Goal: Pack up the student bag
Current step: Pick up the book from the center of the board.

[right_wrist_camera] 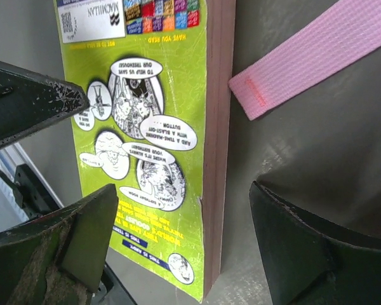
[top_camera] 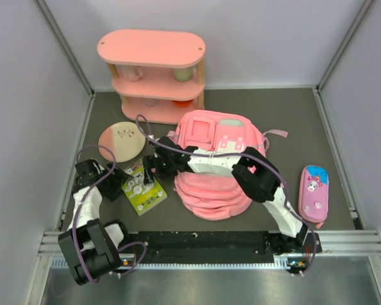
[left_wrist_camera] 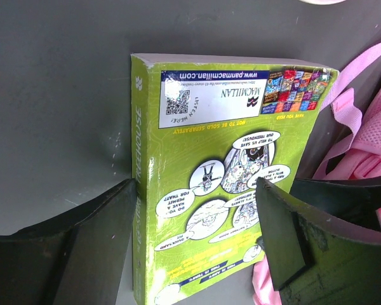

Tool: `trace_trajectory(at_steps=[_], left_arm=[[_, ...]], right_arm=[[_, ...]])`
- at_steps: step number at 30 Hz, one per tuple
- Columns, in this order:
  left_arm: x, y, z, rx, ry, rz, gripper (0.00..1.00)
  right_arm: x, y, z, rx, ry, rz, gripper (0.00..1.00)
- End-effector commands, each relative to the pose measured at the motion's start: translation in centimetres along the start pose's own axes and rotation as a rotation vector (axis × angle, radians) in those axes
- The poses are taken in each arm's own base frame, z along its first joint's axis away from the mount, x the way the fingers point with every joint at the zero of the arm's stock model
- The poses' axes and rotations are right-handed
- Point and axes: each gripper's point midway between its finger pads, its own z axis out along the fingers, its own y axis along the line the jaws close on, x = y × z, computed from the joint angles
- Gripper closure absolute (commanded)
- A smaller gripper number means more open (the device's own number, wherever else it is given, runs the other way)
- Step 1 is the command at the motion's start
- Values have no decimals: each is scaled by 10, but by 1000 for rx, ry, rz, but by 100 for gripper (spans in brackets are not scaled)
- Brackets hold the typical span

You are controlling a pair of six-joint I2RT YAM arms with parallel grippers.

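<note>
The student bag [top_camera: 211, 190] lies flat near the middle of the dark grey table [top_camera: 292, 117], its front pockets facing up and the right arm stretched across it toward the left. Just beside the bag's left edge lies a lime-green paperback book [top_camera: 143, 189], back cover up, showing cartoon speech bubbles. Both grippers meet over this book. The left gripper [left_wrist_camera: 195, 190] has its jaws apart, one finger against the spine side and the other above the green cover, short of the opposite long edge, with the book flat on the table; whether they press on it I cannot tell. The right gripper [right_wrist_camera: 183, 190] also has its jaws apart, one finger above the green cover and the other over bare table past the page edge, straddling that side of the book. A pink strap [right_wrist_camera: 311, 57] of the bag lies on the table just beside the book. Behind the bag stands a pink three-tier shelf [top_camera: 151, 48], a round pink disc [top_camera: 121, 141] lies left of the bag, and a small pink pencil case [top_camera: 313, 194] lies well apart on the right
</note>
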Motion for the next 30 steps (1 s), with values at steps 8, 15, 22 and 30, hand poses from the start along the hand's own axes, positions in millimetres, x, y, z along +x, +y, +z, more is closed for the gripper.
trace_trajectory(at_steps=[8, 15, 22, 30], left_arm=[[-1, -20, -4, 101, 2, 10, 21], [1, -30, -6, 165, -11, 15, 22], [3, -31, -6, 179, -6, 10, 22], [8, -30, -5, 184, 3, 5, 23]], right_arm=[[16, 28, -1, -135, 90, -34, 30], [-2, 52, -20, -221, 47, -67, 48], [-9, 61, -24, -256, 20, -11, 53], [-20, 68, -27, -288, -51, 57, 63]])
